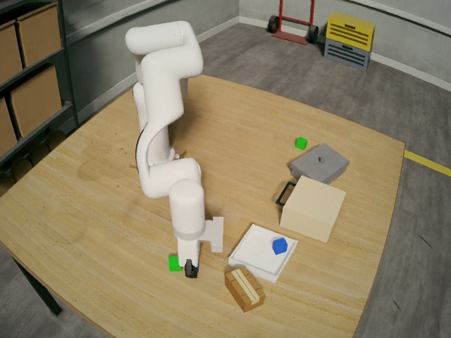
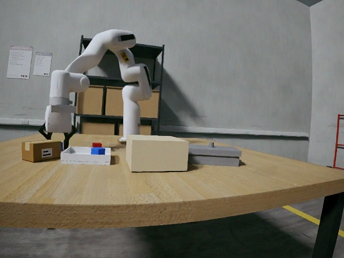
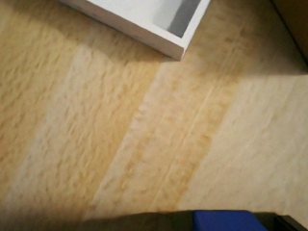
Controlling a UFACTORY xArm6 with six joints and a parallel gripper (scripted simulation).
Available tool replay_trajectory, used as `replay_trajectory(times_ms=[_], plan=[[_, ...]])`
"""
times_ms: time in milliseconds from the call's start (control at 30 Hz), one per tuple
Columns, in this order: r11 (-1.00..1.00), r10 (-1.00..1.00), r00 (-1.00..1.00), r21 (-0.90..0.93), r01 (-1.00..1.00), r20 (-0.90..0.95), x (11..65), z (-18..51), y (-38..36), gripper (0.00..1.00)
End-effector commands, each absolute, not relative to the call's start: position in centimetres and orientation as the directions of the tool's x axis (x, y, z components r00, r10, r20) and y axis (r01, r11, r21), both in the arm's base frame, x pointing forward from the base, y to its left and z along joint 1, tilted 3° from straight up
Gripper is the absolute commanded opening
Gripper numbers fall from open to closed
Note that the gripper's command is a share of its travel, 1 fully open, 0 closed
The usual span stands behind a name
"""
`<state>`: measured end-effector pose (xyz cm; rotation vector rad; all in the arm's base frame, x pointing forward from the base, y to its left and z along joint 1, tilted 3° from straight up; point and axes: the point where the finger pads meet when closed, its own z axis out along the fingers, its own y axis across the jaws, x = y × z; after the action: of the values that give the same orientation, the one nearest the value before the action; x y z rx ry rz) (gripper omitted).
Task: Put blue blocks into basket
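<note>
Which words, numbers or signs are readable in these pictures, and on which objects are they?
No text can be read.
Cardboard box: white label, print too blurred.
Robot arm: yellow sticker with dark mark, illegible.
Wall: two paper sheets, lines too small.

Blue block (image 1: 280,246), white basket (image 1: 241,263)

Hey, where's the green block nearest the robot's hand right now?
In the top view, that green block sits on the table just left of the lowered hand, well left of the white basket.
</note>
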<state>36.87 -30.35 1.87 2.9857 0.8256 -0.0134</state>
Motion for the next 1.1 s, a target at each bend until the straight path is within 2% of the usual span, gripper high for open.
replay_trajectory(times_ms=[0,367,400,1067], plan=[[-0.857,0.513,0.858,0.044,0.514,-0.018,37.0,1.99,-30.45,0.62],[-0.857,0.513,0.858,0.044,0.514,-0.018,37.0,1.99,-30.45,0.62],[-0.857,0.513,0.858,0.044,0.514,-0.018,37.0,1.99,-30.45,0.0],[-0.857,0.513,0.858,0.044,0.514,-0.018,37.0,1.99,-30.45,0.0]])
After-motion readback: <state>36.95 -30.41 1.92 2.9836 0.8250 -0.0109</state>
